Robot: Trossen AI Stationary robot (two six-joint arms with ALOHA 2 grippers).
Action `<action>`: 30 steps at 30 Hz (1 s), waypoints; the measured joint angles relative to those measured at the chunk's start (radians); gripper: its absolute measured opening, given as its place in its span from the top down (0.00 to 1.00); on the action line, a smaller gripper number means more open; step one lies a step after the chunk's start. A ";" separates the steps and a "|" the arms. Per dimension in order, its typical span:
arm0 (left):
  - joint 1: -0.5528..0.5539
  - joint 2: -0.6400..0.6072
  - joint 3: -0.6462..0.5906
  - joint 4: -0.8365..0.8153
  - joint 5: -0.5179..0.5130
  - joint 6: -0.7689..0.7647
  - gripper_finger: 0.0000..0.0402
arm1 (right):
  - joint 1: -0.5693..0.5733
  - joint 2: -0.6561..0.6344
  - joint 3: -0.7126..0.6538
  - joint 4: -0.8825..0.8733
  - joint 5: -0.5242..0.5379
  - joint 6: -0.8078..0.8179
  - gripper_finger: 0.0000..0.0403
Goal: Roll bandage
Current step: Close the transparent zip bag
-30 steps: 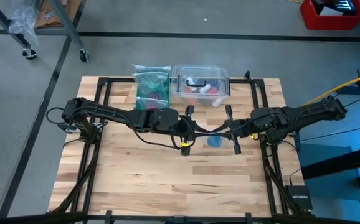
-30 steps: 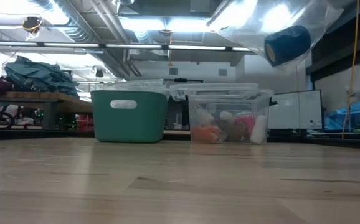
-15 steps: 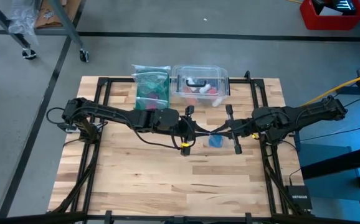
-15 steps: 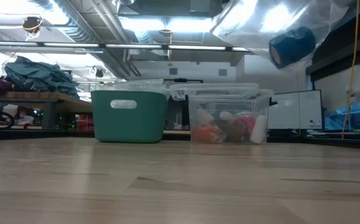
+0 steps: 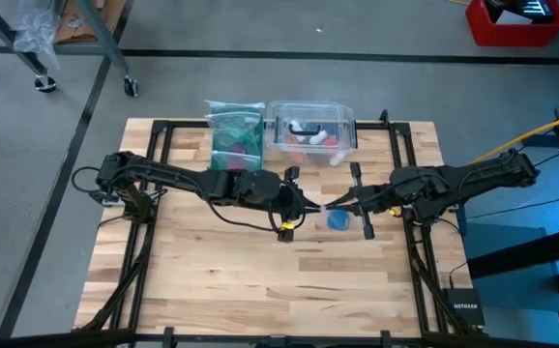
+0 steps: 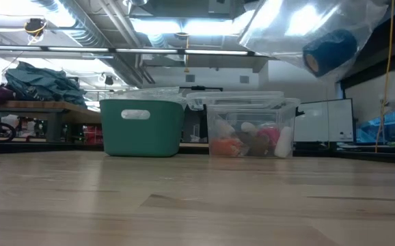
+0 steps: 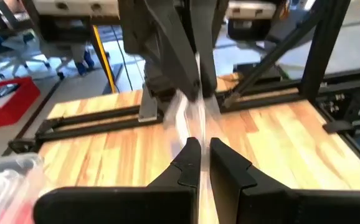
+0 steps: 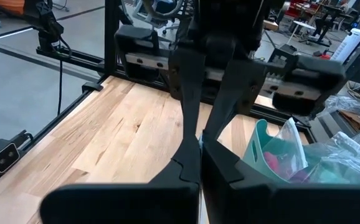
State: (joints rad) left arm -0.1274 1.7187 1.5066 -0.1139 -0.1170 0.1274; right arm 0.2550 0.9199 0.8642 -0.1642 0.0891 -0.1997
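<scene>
You see the left gripper (image 5: pixel 310 205) and right gripper (image 5: pixel 342 201) both pinched shut on the clear zip bag (image 6: pixel 300 27), the soft, light bandage (image 6: pixel 329 50) hanging inside; grasp its free end.

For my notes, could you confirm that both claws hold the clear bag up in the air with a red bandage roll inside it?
Nearly: the bandage is blue, not red, as the low view shows. Both the left claw and right claw do hold the clear bag aloft.

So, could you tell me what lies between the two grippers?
In the high view, a clear plastic bag spans left gripper to right gripper, with the blue bandage hanging in it.
</scene>
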 joint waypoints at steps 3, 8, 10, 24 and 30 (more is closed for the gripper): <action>-0.001 0.000 0.000 -0.037 0.000 -0.012 0.97 | 0.000 0.000 0.000 0.000 -0.001 0.000 1.00; -0.001 0.000 0.000 -0.121 0.000 -0.030 0.99 | 0.000 0.000 0.000 0.001 0.000 0.000 1.00; -0.001 0.000 0.000 -0.164 0.000 -0.046 0.98 | 0.000 0.000 0.000 0.002 -0.001 0.000 1.00; -0.002 0.000 -0.002 -0.340 0.000 -0.075 0.96 | 0.000 -0.002 0.000 0.010 -0.003 0.000 1.00; -0.002 0.001 -0.004 -0.322 0.000 -0.067 0.96 | 0.000 -0.003 0.001 0.011 -0.004 0.000 1.00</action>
State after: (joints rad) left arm -0.1299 1.7200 1.5031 -0.4360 -0.1165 0.0601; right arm 0.2554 0.9170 0.8656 -0.1529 0.0853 -0.1997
